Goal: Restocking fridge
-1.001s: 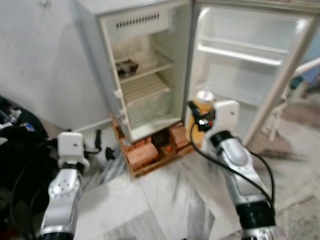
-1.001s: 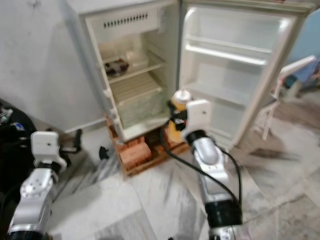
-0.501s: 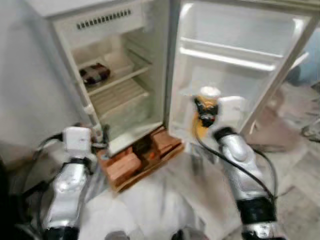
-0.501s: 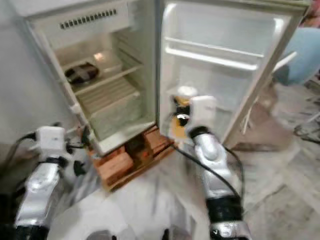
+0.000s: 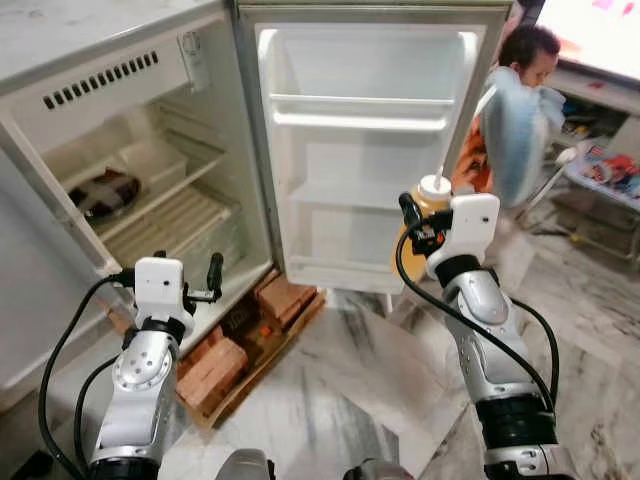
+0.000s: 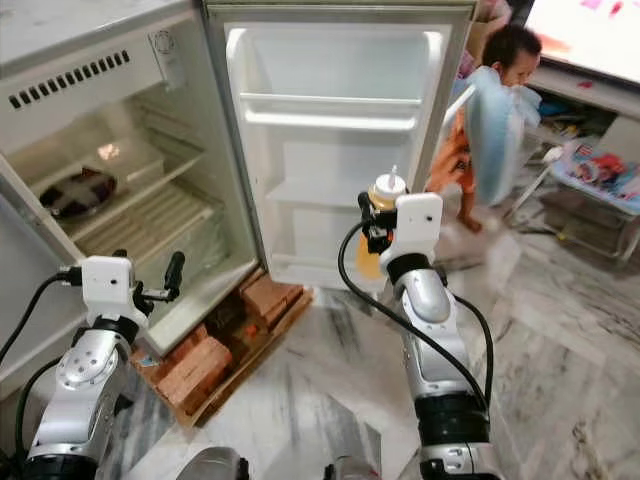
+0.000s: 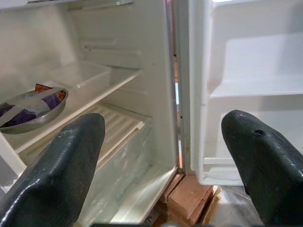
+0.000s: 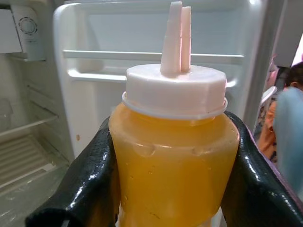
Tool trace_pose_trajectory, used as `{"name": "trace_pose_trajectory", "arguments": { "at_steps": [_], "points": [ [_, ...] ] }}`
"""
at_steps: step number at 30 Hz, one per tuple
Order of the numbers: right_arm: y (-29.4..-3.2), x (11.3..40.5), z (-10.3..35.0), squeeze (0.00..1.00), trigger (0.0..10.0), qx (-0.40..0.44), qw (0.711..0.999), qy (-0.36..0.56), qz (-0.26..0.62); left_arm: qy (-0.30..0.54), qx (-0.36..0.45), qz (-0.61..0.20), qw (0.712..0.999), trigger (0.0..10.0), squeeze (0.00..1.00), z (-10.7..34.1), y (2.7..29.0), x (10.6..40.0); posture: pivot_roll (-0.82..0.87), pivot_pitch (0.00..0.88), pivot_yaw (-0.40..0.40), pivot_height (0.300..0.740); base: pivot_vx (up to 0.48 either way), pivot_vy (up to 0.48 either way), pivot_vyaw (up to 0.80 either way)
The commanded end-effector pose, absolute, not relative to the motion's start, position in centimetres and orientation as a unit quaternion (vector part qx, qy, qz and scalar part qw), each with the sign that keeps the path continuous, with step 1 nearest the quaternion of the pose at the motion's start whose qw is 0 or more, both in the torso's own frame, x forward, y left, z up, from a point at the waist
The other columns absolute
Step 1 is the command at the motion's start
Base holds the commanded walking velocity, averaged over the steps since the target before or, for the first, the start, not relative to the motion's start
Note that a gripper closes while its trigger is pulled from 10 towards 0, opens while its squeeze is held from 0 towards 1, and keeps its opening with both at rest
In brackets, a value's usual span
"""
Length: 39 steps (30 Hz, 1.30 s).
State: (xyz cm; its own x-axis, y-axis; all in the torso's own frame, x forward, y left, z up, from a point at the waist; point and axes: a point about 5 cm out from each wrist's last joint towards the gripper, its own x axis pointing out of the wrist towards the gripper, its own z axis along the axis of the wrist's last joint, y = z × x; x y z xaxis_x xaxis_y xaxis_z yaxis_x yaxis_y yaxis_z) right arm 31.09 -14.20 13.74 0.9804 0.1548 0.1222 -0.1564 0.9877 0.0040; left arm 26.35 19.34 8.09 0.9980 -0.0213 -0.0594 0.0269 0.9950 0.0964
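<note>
Head stereo views look down at the open fridge (image 5: 150, 150); both wrist views face it closer.

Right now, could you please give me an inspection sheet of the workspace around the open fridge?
Surface: marble floor, bare near the fridge.
Job's things: fridge open, standing on bricks; door shelves hold nothing; yellow squeeze bottle with white cap upright, in front of the open door.
Clutter: metal bowl of wrapped food and a clear container on the inner shelf.
Grippers: right gripper shut on the bottle; left gripper open, holding nothing, facing the fridge interior.
Cables: black cables loop along both arms.
Surroundings: a person stands to the right beyond the door.
</note>
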Motion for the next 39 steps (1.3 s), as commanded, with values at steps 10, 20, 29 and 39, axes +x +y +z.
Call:
{"name": "trace_pose_trajectory", "arguments": {
  "at_steps": [10, 20, 29, 39],
  "points": [
    [-13.2, 31.4, 14.7, 0.0, 10.0, 0.007, 0.992, -0.082, 0.092, 0.016, 0.066, -0.006, 0.998, 10.0, 0.0, 8.7, 19.7, 26.4, 0.09, 0.028, -0.012, 0.74, 0.0, 0.0, 0.0],
    [-13.0, 31.3, 15.0, 0.0, 10.0, -0.008, 0.99, -0.093, 0.104, 0.003, 0.071, -0.021, 0.997, 10.0, 0.0, 8.9, 19.1, 26.4, 0.09, 0.03, -0.011, 0.74, 0.062, 0.0, 0.15],
    [-12.9, 31.4, 15.1, 0.0, 10.0, -0.005, 0.99, -0.096, 0.107, 0.003, 0.072, -0.021, 0.997, 10.0, 0.0, 9.0, 19.1, 26.4, 0.09, 0.032, -0.011, 0.74, 0.408, 0.0, 0.32],
    [-12.6, 31.3, 15.4, 0.0, 10.0, -0.023, 0.987, -0.107, 0.117, 0.004, 0.071, -0.027, 0.997, 10.0, 0.0, 8.8, 18.6, 26.4, 0.09, 0.035, -0.012, 0.74, 0.474, 0.0, 0.33]
  ]
}}
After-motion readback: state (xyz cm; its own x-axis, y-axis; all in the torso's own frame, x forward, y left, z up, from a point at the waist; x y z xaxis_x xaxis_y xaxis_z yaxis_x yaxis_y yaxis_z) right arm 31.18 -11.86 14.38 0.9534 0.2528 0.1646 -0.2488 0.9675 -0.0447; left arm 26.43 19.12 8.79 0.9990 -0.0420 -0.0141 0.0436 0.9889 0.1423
